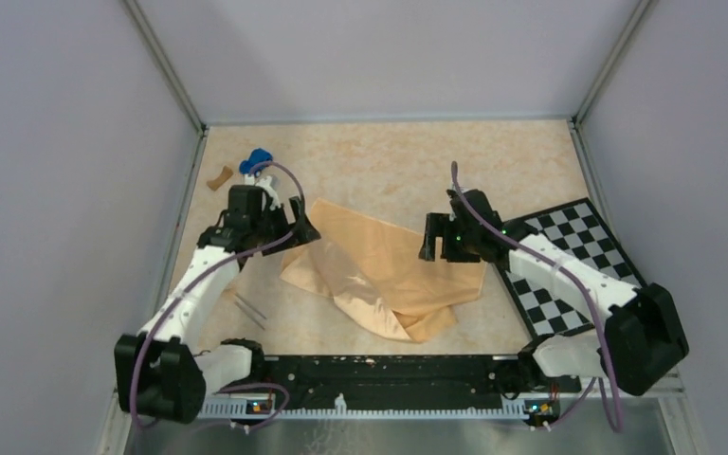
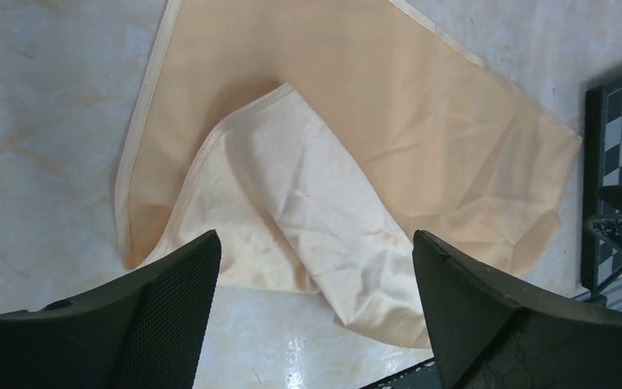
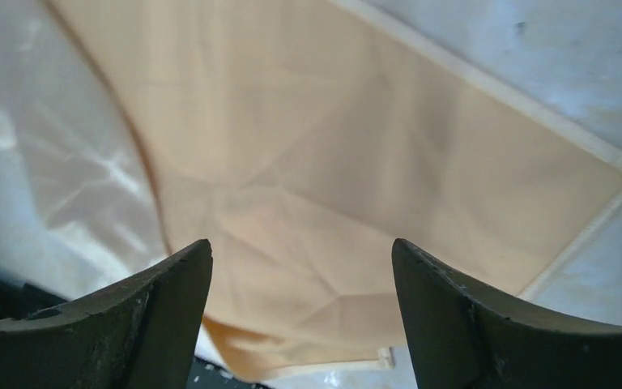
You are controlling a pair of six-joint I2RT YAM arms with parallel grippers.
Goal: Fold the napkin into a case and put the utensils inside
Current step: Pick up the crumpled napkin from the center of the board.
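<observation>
Napkin [image 2: 356, 105]: soft cloth, satiny sheen on folded-over face. Table [image 1: 389, 156]: glossy, marbled. Utensils [image 1: 251, 311]: grey metal.

Beige marbled table [image 1: 389, 161]. A tan-orange napkin [image 1: 379, 270] lies mid-table, rumpled, with one part folded over and its paler shiny side up. A checkerboard [image 1: 583, 227] lies flat at the right, just beside the napkin. Thin metal utensils [image 1: 249, 310] lie front left, apart from the napkin. A blue toy car [image 1: 257, 159] and a small brown scrap [image 1: 218, 177] sit near each other at back left.

Marbled beige tabletop [image 1: 389, 156] (plain grey walls [image 1: 57, 190])
</observation>
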